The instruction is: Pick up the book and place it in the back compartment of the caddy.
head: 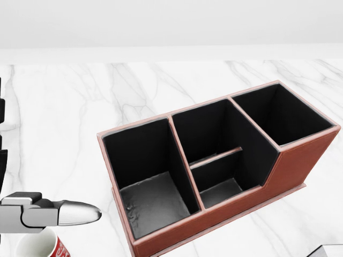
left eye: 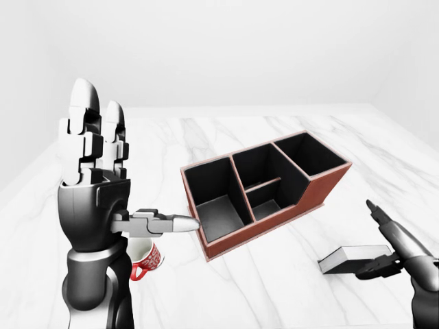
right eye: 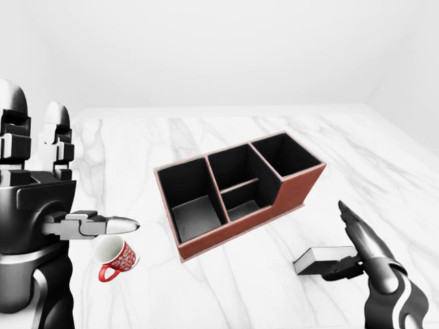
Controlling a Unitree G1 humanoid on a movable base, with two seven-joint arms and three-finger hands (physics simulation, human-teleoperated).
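The brown caddy (head: 300, 160) with black lining stands mid-table, tilted, all its compartments empty. The grey book (left eye: 350, 259) lies flat on the marble at the lower right of the left-eye view, below and right of the caddy. Only its corner (head: 328, 250) shows in the head view. My right hand (left eye: 374, 240) is at the book's right end, open, with one finger raised above it and the lower fingers (left eye: 370, 269) at its edge. My left hand (left eye: 116, 171) is held up at the left, open, fingers upright and thumb (head: 75, 212) pointing toward the caddy.
A red-and-white mug (right eye: 115, 257) stands on the table under my left thumb, left of the caddy. The white marble table (left eye: 226, 133) runs to a far edge against a plain white wall.
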